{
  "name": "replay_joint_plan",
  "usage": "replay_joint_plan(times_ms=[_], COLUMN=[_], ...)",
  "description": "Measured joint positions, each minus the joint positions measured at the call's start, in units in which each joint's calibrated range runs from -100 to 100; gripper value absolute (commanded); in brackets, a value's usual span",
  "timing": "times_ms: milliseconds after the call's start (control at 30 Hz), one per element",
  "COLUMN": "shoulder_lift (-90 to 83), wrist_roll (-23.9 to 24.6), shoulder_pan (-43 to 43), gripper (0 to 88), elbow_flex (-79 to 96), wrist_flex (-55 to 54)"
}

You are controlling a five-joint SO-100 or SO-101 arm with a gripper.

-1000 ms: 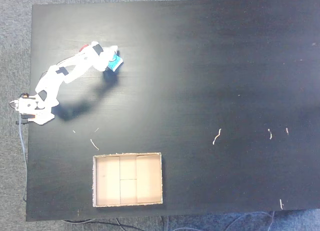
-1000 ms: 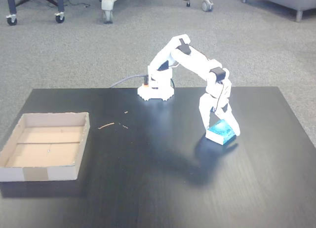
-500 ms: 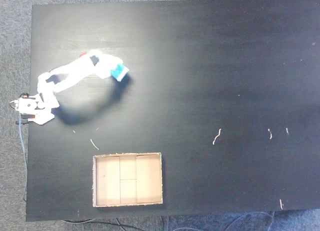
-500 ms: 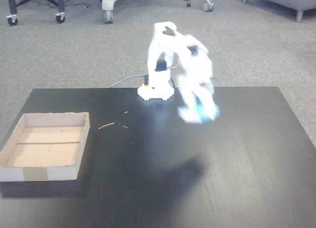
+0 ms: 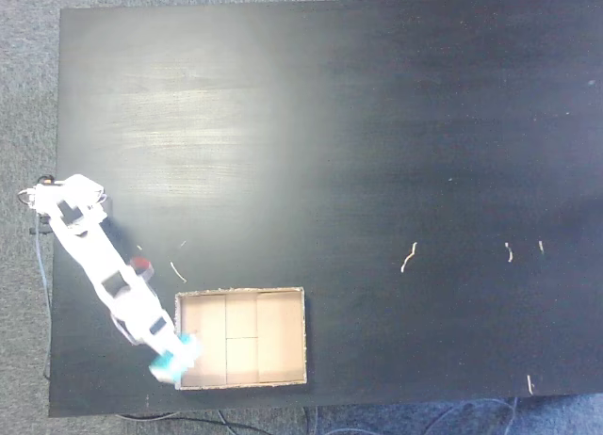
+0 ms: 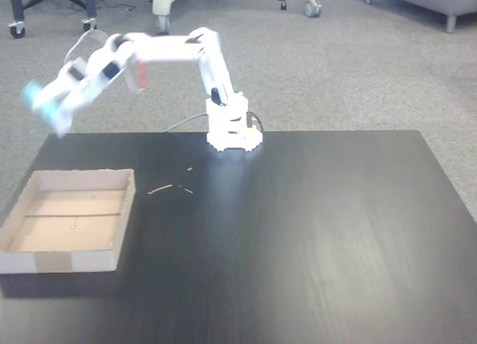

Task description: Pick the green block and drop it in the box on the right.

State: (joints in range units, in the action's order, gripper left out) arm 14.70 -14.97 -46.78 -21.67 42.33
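Now the gripper (image 6: 46, 106) is closed on the green block (image 6: 31, 94), high above the far left corner of the box (image 6: 71, 249). Between arm and box nothing stands; only small pale scraps (image 6: 161, 188) lie on the black table (image 6: 313, 240) just beside it.

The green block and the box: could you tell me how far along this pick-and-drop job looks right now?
Done: the green block is picked, held in the gripper high above the table. In hand: the carry; in a fixed view from above the block sits at the near-left corner of the box, roughly on its wall. Left: centring over the tray and releasing; the box floor holds nothing yet.
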Motion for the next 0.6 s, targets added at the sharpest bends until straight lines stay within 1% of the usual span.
replay_joint_plan(times_ms=[67,167,267,333,400,467,533,600], shoulder_lift=[16.5,27.3,30.7,32.0,32.2,32.2,32.2,32.2], wrist_roll=[-0.9,-1.9,-2.4,-2.4,-2.4,-2.6,-2.9,-3.2], shoulder_pan=[0.7,2.6,6.8,9.3,10.6,11.8,11.7,11.3], gripper=[27.5,27.7,29.0,31.7,42.0,48.4,51.2,50.8], elbow_flex=[-19.0,-26.9,-29.9,-31.0,-31.4,-31.4,-31.4,-32.0], wrist_flex=[5.9,9.7,14.7,15.9,16.4,17.8,19.4,20.9])
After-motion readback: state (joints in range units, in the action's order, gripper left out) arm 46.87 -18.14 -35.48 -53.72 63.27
